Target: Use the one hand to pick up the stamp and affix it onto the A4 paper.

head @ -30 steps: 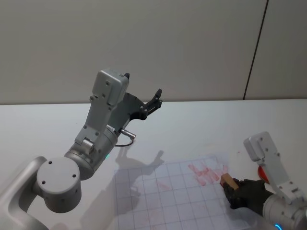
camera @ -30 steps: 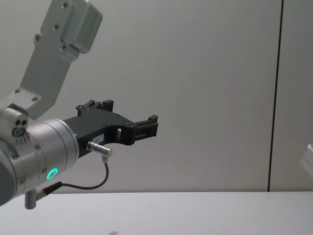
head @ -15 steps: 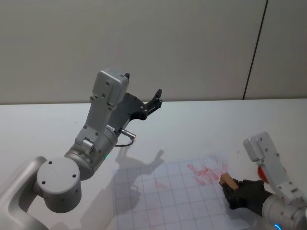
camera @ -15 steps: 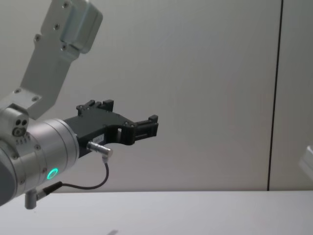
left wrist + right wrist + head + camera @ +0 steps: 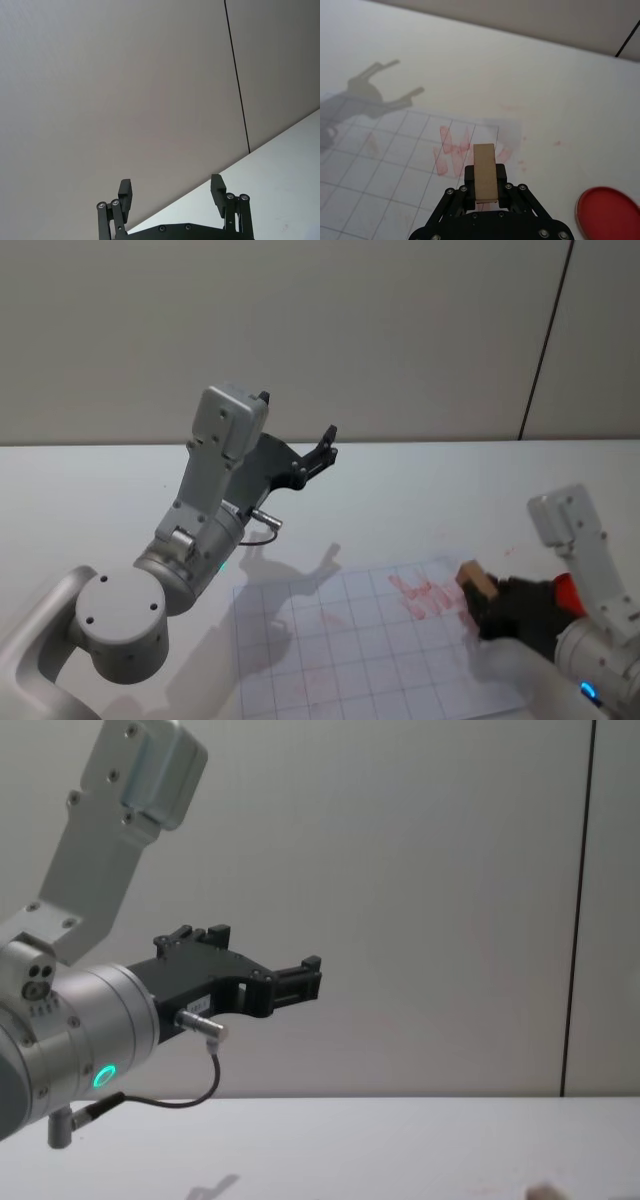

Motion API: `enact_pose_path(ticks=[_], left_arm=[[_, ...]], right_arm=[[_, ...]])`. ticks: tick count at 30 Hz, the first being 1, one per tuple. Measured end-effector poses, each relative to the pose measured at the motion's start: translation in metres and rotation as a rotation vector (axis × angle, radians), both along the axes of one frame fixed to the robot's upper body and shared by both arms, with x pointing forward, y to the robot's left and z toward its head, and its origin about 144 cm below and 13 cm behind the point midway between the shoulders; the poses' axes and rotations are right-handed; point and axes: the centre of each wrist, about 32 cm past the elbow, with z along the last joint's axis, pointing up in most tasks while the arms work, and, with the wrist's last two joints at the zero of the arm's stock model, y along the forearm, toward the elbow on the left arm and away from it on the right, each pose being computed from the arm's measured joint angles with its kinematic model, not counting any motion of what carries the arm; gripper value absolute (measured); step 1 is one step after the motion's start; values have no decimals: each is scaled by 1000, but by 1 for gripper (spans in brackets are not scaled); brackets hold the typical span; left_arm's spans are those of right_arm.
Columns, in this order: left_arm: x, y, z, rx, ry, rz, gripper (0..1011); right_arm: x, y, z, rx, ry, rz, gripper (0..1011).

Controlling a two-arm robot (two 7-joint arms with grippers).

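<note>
Stamp (image 5: 478,580), clamped in right gripper (image 5: 485,184), was lifted over A4 paper (image 5: 340,650): print judged done. Left gripper (image 5: 172,192) parked raised at left, fingers apart.

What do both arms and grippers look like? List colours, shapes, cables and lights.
Left arm: silver-grey, with round joints and a boxy pale upper part, a green ring light at the wrist, and a thin black cable from a metal plug. Left gripper: black, slim fingers. Right arm: pale grey, boxy, with a blue light. Right gripper: black, angular.
</note>
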Motion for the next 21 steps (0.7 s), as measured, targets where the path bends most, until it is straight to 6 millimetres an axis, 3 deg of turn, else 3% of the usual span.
enact_pose_path(ticks=[10, 21], left_arm=[[0, 0, 0, 0, 0, 0, 1001], [0, 0, 0, 0, 0, 0, 1001]], right_arm=[[-3, -10, 26, 44, -116, -71, 218], [-7, -26, 34, 9, -96, -186, 218]])
